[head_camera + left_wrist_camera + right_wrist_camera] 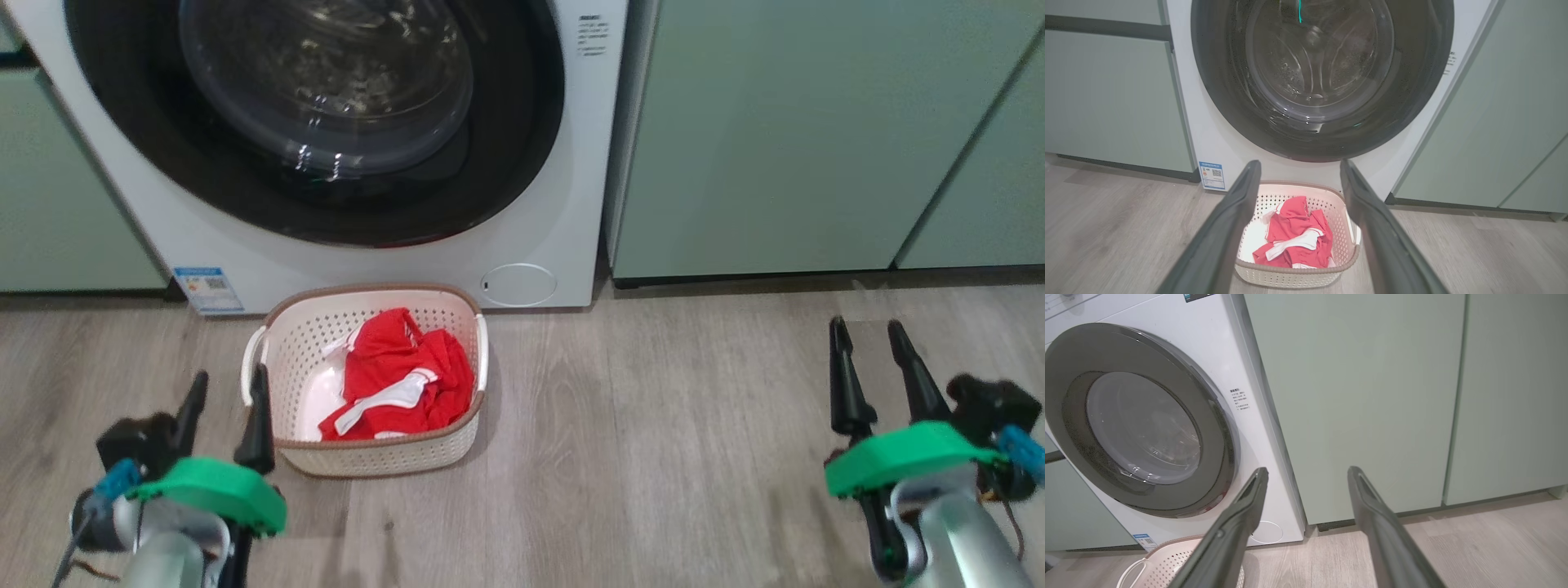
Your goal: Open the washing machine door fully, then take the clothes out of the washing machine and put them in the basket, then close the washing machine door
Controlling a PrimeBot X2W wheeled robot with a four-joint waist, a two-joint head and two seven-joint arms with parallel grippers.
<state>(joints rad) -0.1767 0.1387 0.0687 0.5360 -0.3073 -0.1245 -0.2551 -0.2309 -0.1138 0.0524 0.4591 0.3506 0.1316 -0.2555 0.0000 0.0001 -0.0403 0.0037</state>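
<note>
nearest to me, the left claw [228, 382] hangs low over the wooden floor [653, 425] on the left, its two dark fingers spread with nothing between them. the right claw [865, 328] sits well apart on the right, fingers likewise spread and empty, above bare boards. each arm wears a bright green collar [216, 490] behind the fingers.

just beside the left claw, a little farther on, the basket [371, 289] stands on the floor, cream and perforated with a brown rim. from the head view one left finger overlaps its near left corner; whether they touch i cannot tell. the clothes [400, 376] lie crumpled inside it, toward its right half, bright red with white trim. no lettering on them is readable.

right behind the basket stands the washing machine [575, 204], its white front almost against the basket's far rim. low on that front, to the right, is a small round hatch [518, 285]; low on the left is a blue and white sticker [208, 290] with a qr code, the text too small to read. the washing machine door [522, 122] lies shut, flat against the front, its black rim glossy around the glass bowl. beside its upper right is a block of small black print [593, 37], not legible.

pale green cabinets [775, 139] flank the machine on both sides.
</note>
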